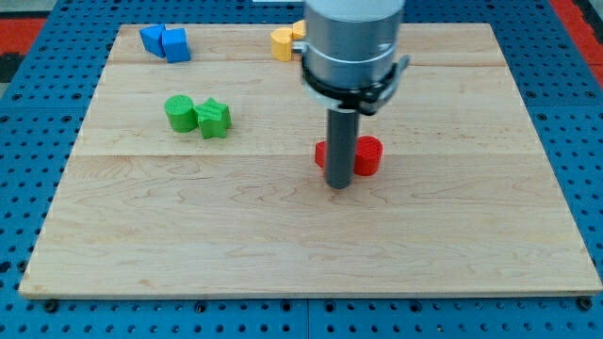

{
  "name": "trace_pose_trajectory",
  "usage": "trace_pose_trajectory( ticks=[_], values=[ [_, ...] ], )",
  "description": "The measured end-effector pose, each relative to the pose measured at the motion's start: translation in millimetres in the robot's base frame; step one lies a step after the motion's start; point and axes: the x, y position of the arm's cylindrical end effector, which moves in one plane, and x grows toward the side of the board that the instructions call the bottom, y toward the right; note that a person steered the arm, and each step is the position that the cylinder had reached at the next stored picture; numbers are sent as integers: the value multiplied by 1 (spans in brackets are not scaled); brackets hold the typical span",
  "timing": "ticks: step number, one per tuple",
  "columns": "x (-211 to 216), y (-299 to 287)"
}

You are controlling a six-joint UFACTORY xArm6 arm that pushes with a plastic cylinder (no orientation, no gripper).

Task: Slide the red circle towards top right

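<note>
While my tip (338,185) rests on the desk (283,254) just below the middle of the board, the rod stands in front of the red pieces, so it hides part of them. No pincer is fitted to this arm, so there is nothing to call spread or pressed together; the rod only pushes.

To the rod's right sits the red circle (368,155), a short flat cylinder, near the centre of the desk and slightly towards the view's right. It looks like a light, rigid plastic piece that should slide readily on smooth wood, and being round it may roll off a push that is not aimed through its middle. I judge the best contact is on its lower left side, so that the push runs towards the top right.

By count: two red pieces, the circle and another red block (322,155) whose shape is hidden by the rod; two green ones, a green cylinder (180,112) touching a green star (215,118); two blue blocks (165,41) close together at the top left; and two yellow blocks (283,42), partly hidden at the top
</note>
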Motion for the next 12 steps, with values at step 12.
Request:
trace_pose_trajectory(
  ticks=[12],
  values=[
    [-141, 122]
  ],
)
